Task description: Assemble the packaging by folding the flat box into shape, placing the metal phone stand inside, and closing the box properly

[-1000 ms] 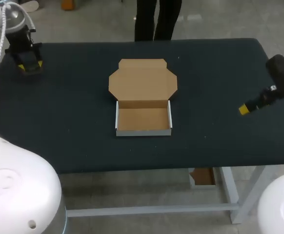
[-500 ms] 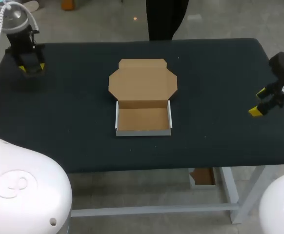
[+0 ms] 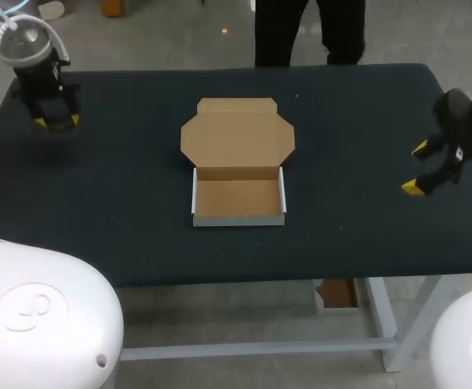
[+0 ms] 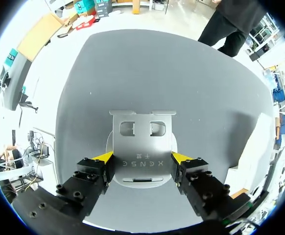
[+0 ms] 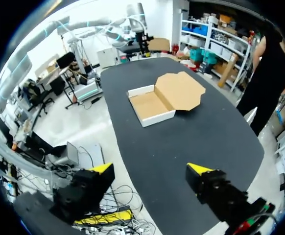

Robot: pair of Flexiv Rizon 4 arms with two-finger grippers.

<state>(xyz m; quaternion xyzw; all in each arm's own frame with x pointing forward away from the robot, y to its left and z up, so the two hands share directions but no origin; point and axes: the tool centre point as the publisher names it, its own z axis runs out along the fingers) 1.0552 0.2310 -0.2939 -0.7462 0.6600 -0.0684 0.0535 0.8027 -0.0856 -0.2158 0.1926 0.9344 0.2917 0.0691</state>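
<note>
One cardboard box [image 3: 238, 220] sits at the middle of the dark table [image 3: 366, 121]. It is a single piece, folded into a shallow open tray with brown insides and white outer walls. Its one lid [image 3: 238, 134] is tilted back, raised off the cloth, at 12 o'clock from the tray.

Of the two grippers, the left gripper [image 3: 55, 121] is at the table's 10 o'clock corner, well apart from the box. In its wrist view, its two yellow fingertips [image 4: 104, 157] press from either side on the one metal phone stand [image 4: 142, 144], a silver plate with two rectangular cut-outs near its far edge.

The right gripper [image 3: 416, 168] is at 3 o'clock, near the table's edge. Its two yellow tips stand wide apart with nothing between them. From its wrist view, the box lies far ahead.
</note>
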